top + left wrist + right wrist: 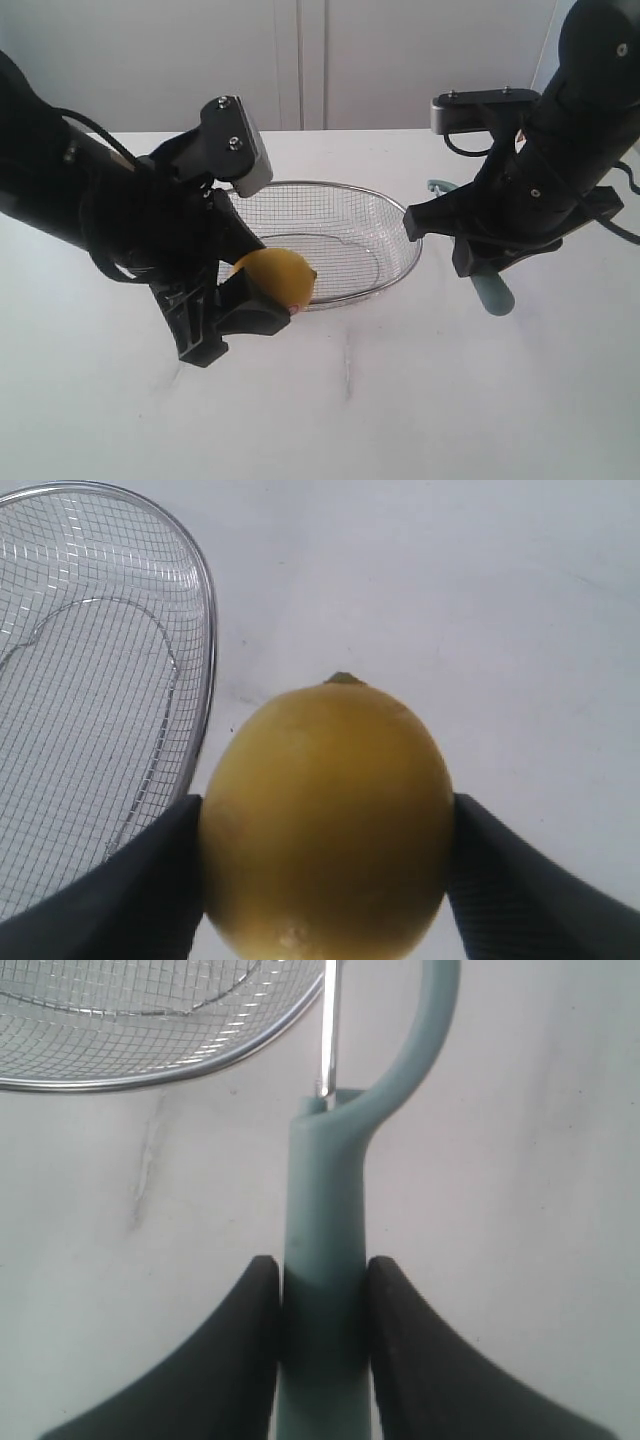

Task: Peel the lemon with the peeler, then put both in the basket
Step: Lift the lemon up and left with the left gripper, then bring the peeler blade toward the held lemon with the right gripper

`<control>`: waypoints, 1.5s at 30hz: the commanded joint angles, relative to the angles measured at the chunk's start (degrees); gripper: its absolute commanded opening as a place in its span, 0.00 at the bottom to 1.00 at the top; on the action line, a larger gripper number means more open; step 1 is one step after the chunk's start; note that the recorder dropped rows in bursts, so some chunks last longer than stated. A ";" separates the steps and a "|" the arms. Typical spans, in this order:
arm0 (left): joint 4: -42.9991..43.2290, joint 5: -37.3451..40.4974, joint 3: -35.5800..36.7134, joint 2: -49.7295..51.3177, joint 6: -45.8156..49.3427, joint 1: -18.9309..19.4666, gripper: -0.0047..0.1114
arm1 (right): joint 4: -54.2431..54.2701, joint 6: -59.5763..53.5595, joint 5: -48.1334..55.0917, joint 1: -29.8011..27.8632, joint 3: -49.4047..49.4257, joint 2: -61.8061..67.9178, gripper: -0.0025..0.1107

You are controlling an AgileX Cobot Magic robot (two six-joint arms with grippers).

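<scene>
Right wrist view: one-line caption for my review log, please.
Right pincer clamps the peeler by its teal handle, blade end near the rim of the basket.

Cut off by frame edge: peeler (322,1200) head, lemon (325,820) near end; behind left arm (120,210): basket (345,215) left rim.

The exterior camera looks down from up high, facing both arms over the table (400,400); the left wrist camera sits very close behind the left gripper (325,865), looking past its lemon (325,800); the right wrist camera sits close behind the right gripper (322,1330), looking along its peeler (325,1200); all three see the basket (345,215).
</scene>
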 commanded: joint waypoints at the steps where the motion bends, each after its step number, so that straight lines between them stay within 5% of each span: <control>1: -4.72 0.34 -0.28 -0.97 -0.09 2.90 0.04 | 0.07 -0.70 0.15 -0.39 0.32 -0.53 0.02; 8: -12.46 2.86 -0.28 -0.97 1.15 9.99 0.04 | 0.07 -0.70 0.15 -0.39 0.73 -0.53 0.02; 17: -32.38 9.28 -0.28 -0.97 20.00 19.05 0.04 | 0.07 -0.83 -0.45 -0.39 3.24 -0.53 0.02; 27: -41.46 19.35 -0.28 -0.97 32.11 27.34 0.04 | 2.13 -0.72 -0.99 -0.39 3.45 -0.53 0.02; 34: -46.61 23.95 -0.17 -0.97 38.48 29.07 0.04 | 20.76 -13.42 -4.49 -0.39 3.45 -0.53 0.02; 45: -46.61 16.83 -0.17 -0.86 36.93 29.07 0.04 | 46.85 -31.36 -5.49 4.35 3.45 2.64 0.02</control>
